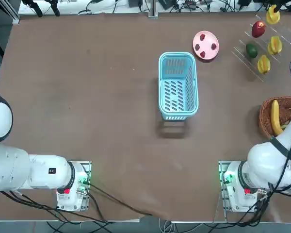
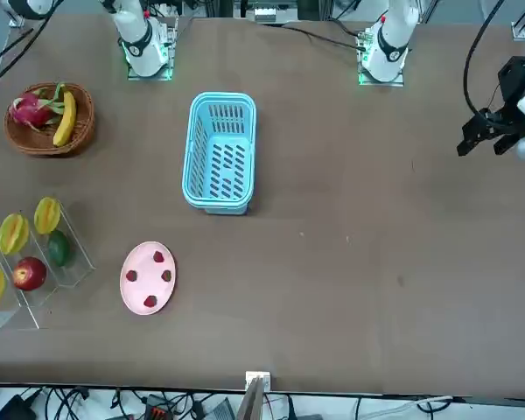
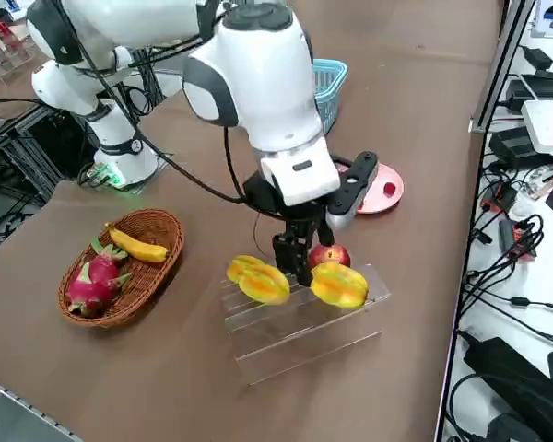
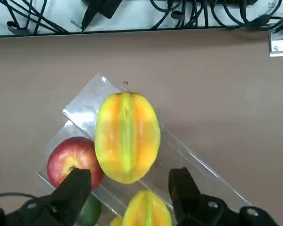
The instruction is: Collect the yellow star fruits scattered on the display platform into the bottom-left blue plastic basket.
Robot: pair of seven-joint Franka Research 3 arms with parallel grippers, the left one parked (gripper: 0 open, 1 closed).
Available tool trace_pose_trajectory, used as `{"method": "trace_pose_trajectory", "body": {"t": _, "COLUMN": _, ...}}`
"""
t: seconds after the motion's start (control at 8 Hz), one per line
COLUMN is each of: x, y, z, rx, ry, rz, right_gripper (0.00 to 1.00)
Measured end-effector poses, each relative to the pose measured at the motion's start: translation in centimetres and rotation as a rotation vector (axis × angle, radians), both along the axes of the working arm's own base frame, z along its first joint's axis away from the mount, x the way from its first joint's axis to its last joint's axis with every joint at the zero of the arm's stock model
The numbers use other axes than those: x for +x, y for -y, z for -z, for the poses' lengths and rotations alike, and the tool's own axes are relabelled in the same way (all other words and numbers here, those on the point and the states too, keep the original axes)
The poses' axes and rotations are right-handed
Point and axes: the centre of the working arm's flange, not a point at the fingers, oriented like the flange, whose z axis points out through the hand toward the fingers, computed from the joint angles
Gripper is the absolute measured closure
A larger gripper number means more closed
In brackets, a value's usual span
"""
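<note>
Three yellow star fruits (image 1: 273, 14) (image 1: 275, 44) (image 1: 264, 63) rest on the clear display platform (image 1: 241, 54) at the table's far right, together with a red apple (image 1: 258, 29) and a green fruit (image 1: 251, 50). In the side view my right gripper (image 3: 299, 265) hangs open just above the platform (image 3: 295, 336), between two star fruits (image 3: 264, 284) (image 3: 339, 284). The wrist view has one star fruit (image 4: 127, 136) just beyond my fingertips (image 4: 79, 181) and another (image 4: 146, 212) between the fingers, neither gripped. The blue plastic basket (image 1: 178, 86) stands empty at mid-table.
A pink plate (image 1: 205, 45) with small red pieces lies between the blue basket and the platform. A brown wicker basket (image 1: 276, 116) holding a banana and a dragon fruit sits at the right edge, nearer my base.
</note>
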Motion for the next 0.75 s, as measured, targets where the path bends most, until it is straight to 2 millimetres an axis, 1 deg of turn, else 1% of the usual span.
{"method": "trace_pose_trajectory", "body": {"t": 0.25, "x": 0.1, "y": 0.9, "z": 0.7, "rx": 0.026, "ry": 0.011, "rz": 0.019, "right_gripper": 0.0}}
{"method": "trace_pose_trajectory", "body": {"t": 0.5, "x": 0.3, "y": 1.0, "z": 0.8, "rx": 0.036, "ry": 0.025, "rz": 0.023, "right_gripper": 0.0}}
{"method": "trace_pose_trajectory", "body": {"t": 0.75, "x": 0.6, "y": 1.2, "z": 1.9, "rx": 0.044, "ry": 0.025, "rz": 0.026, "right_gripper": 0.0}}
